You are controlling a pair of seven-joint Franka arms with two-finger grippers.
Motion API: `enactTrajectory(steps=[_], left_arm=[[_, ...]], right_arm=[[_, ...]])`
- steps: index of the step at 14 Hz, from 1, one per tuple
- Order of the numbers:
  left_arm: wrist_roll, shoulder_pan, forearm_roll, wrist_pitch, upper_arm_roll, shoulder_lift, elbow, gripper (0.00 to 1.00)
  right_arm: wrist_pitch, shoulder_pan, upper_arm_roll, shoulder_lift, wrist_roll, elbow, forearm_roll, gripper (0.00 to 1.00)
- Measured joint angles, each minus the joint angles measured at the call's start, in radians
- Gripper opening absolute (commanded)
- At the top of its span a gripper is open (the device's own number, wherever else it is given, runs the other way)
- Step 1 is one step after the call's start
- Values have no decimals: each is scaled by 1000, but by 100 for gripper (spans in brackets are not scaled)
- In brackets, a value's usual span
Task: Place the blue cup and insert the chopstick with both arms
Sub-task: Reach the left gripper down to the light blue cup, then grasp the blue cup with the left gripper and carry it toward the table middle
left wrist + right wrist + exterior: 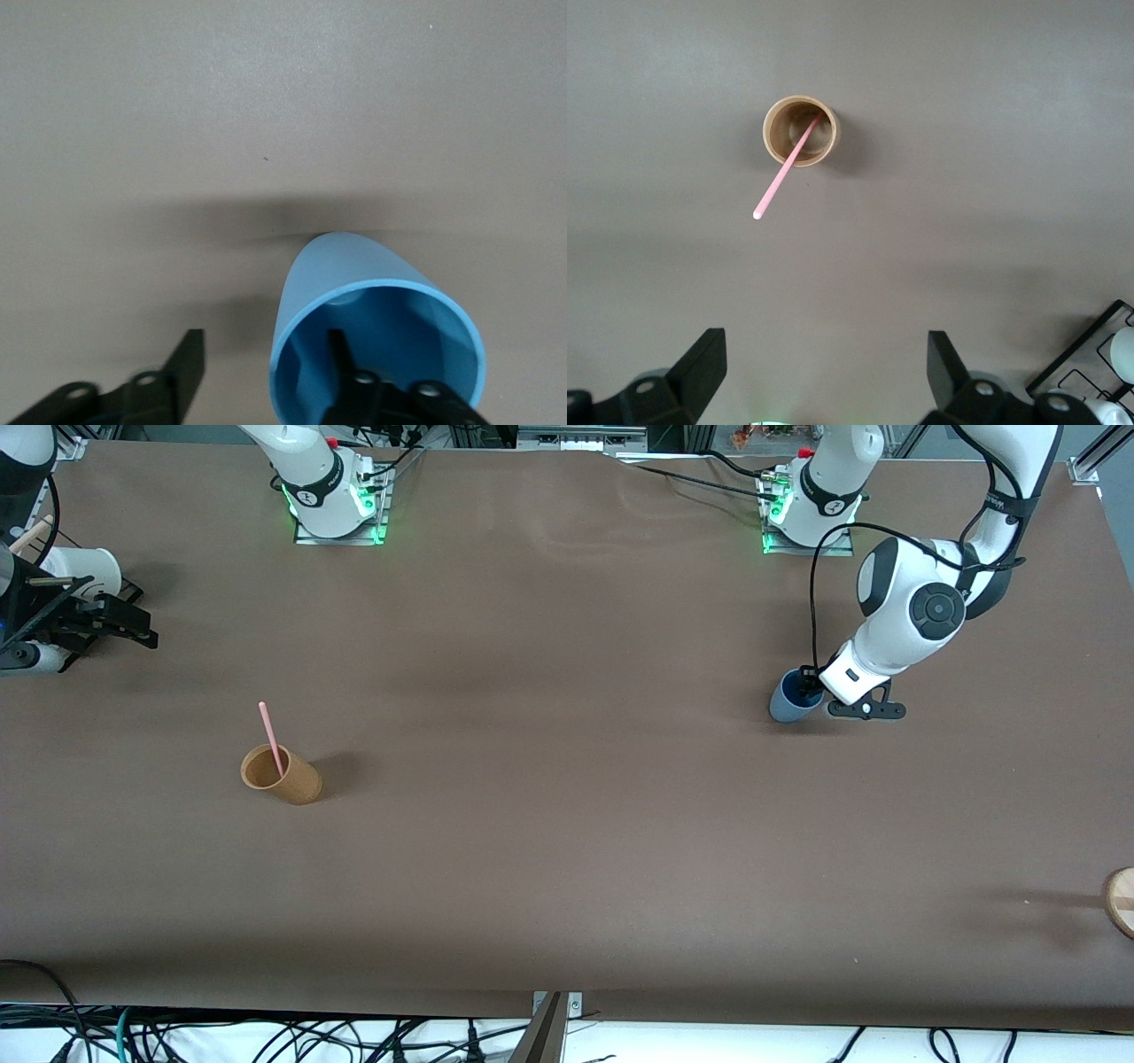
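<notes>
The blue cup (791, 701) stands on the brown table toward the left arm's end. My left gripper (831, 700) is open and astride the cup's wall. In the left wrist view one finger (341, 351) is inside the blue cup (354, 274) and the other finger (186, 359) is outside, apart from the wall. The pale-pink chopstick (270, 737) leans in a tan-brown cup (288, 778) toward the right arm's end. Both show in the right wrist view, the chopstick (782, 175) and the tan-brown cup (799, 131). My right gripper (133, 624) (824, 341) is open and empty, waiting over the table's right-arm end.
A black rack (1085, 354) with white cups (84, 567) sits at the right arm's end of the table. A round wooden piece (1121, 899) lies at the left arm's end, nearer the front camera. Cables hang below the front edge.
</notes>
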Motion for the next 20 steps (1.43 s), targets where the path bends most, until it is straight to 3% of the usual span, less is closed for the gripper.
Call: enactTrajectory(steps=[8, 11, 16, 20], left_arm=[[-13, 0, -2, -1, 0, -2, 5, 0], [-27, -12, -27, -44, -14, -4, 65, 0], [-211, -149, -48, -251, -54, 31, 356, 0], [-408, -301, -48, -372, -55, 213, 668, 0]], right_arm=[[0, 0, 0, 0, 4, 0, 0, 100], [-1, 0, 1, 1, 4, 0, 0, 100], [-20, 2, 7, 6, 4, 0, 0, 100], [-20, 1, 5, 14, 4, 0, 0, 100]])
